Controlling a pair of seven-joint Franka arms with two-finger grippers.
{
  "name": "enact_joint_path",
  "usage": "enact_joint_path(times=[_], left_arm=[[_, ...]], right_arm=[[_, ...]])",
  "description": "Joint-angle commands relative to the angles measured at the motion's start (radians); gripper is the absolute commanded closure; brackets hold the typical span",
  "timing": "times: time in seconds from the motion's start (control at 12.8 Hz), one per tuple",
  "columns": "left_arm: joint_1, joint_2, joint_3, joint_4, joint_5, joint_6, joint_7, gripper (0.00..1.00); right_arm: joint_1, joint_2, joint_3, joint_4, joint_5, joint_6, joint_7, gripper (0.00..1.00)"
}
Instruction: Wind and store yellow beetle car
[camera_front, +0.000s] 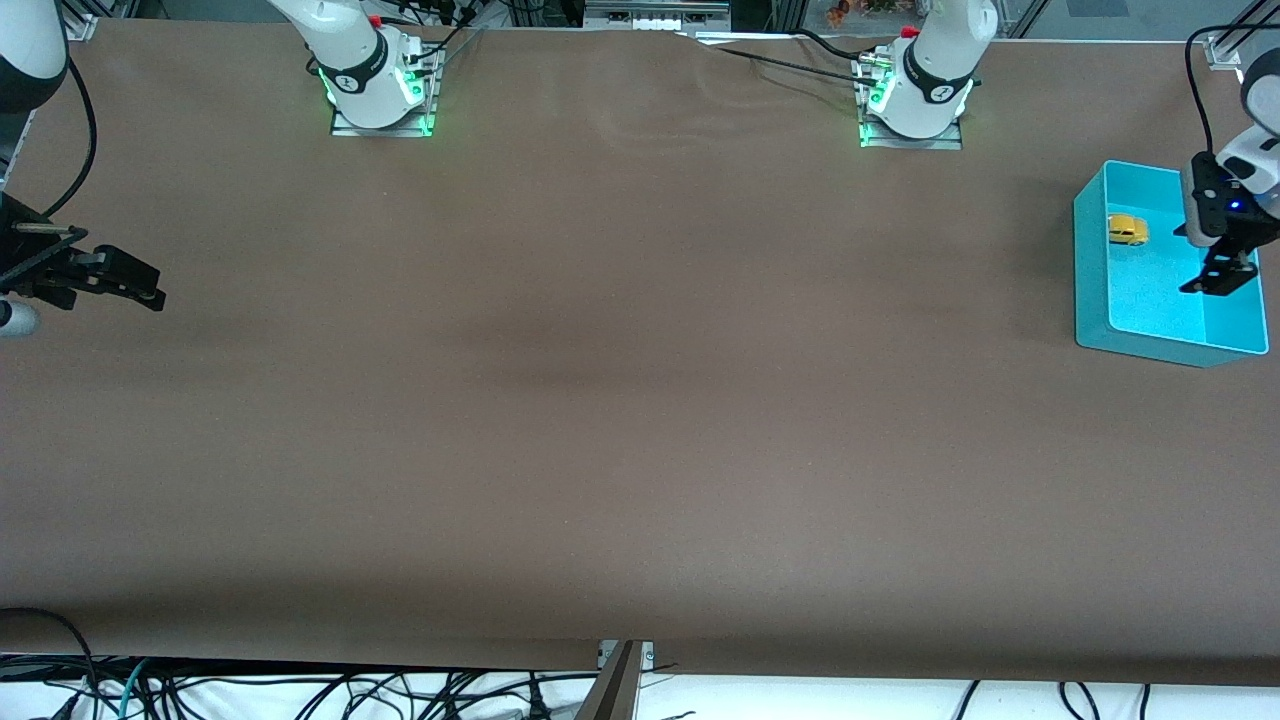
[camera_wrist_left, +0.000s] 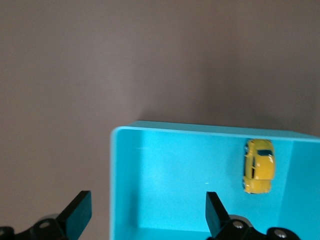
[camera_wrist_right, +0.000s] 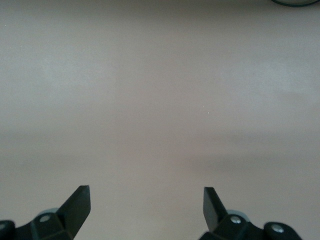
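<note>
The yellow beetle car (camera_front: 1127, 230) (camera_wrist_left: 259, 166) lies on the floor of the turquoise bin (camera_front: 1090, 300) (camera_wrist_left: 120, 165), close to the wall nearest the robots' bases. My left gripper (camera_front: 1220, 275) (camera_wrist_left: 148, 210) hangs over the bin, open and holding nothing, apart from the car. My right gripper (camera_front: 135, 280) (camera_wrist_right: 147, 205) waits open over the bare cloth at the right arm's end of the table, nothing between its fingers.
A brown cloth (camera_front: 600, 400) covers the whole table. The bin stands at the left arm's end, near the table's edge. The two arm bases (camera_front: 380, 90) (camera_front: 915, 100) stand along the edge farthest from the front camera. Cables hang below the nearest edge.
</note>
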Motion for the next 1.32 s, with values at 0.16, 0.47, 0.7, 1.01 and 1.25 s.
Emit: enact_joint_path(times=[0.16,0.47,0.7,1.01,1.25], left_arm=[[0.002,0.012,-0.162,0.203,-0.043,-0.283,-0.638,0.00],[-0.087,0.012,-0.234,0.368,-0.043,-0.478,-1.205,0.00],[-0.130,0.012,-0.291,0.445,-0.047,-0.547,-1.560,0.00],[-0.144,0.012,-0.339,0.523,-0.171,-0.669,-1.930,0.00],[-0.141,0.026,-0.345,0.555,-0.134,-0.662,-1.903,0.00]], right_arm=[[0.000,-0.008,0.002,0.003,-0.016,-0.011,0.005,0.00],[-0.001,-0.008,0.002,0.003,-0.014,-0.011,0.005,0.00],[-0.001,-0.008,0.001,0.004,-0.014,-0.011,0.005,0.00],[0.000,-0.008,0.002,0.003,-0.014,-0.011,0.005,0.00],[-0.001,-0.008,0.002,0.003,-0.014,-0.011,0.005,0.00]])
